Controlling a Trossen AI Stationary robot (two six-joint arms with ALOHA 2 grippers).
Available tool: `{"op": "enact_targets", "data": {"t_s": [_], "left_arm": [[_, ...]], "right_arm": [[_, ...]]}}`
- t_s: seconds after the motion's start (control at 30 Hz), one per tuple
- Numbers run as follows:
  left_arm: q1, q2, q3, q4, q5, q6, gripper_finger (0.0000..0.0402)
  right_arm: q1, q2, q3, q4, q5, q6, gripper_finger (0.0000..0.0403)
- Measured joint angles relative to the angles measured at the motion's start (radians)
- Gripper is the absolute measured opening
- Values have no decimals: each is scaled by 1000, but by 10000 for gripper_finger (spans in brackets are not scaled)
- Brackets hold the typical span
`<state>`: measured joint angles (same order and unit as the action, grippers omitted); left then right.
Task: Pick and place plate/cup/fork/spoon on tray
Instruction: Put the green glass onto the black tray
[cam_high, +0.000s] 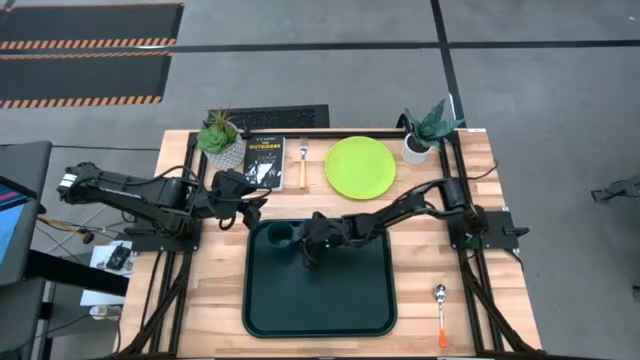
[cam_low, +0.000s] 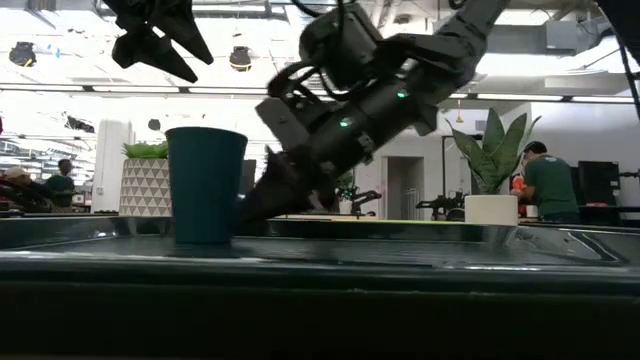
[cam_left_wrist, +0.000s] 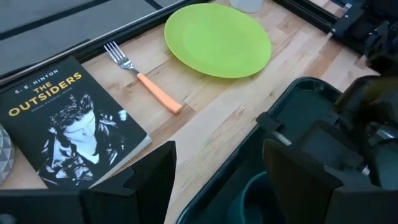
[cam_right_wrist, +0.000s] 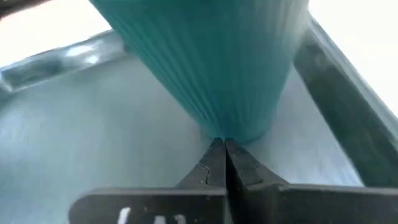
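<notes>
One cup (cam_high: 281, 236) stood upright in the tray's (cam_high: 320, 300) far left corner, right gripper (cam_high: 305, 254) clenched empty just beside it, left gripper (cam_high: 258, 208) held spread above the tray's edge.

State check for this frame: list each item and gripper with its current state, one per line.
cup: upright on the tray, far left corner
tray: holds only the cup
plate: on table, off tray
fork: on table beside book
spoon: on table, right of tray
right gripper: shut, tips at cup's base
left gripper: open, above cup
</notes>
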<state>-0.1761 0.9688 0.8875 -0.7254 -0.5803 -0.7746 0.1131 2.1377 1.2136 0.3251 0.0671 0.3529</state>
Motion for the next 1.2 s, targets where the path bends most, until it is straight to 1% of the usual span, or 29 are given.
{"op": "enact_targets", "data": {"t_s": [0.17,0.27,0.67,0.83,1.07,1.13,1.2], "left_arm": [[0,0,0,-1,-2,0,229],[0,0,0,-2,-3,0,229],[0,0,0,-2,-11,2,229],[0,0,0,-2,-26,3,229],[0,0,0,-2,-35,3,229],[0,0,0,-2,-36,3,229],[0,0,0,-2,-36,3,229]], "right_arm": [[-13,45,89,-22,-53,-33,6],[-18,45,113,-24,-69,-46,7],[-39,43,114,-24,-71,-62,8],[-44,43,113,38,-88,-59,8],[-45,44,113,33,-91,-63,9],[-50,44,113,13,-92,-63,9],[-51,27,113,-54,-92,-59,11]]}}
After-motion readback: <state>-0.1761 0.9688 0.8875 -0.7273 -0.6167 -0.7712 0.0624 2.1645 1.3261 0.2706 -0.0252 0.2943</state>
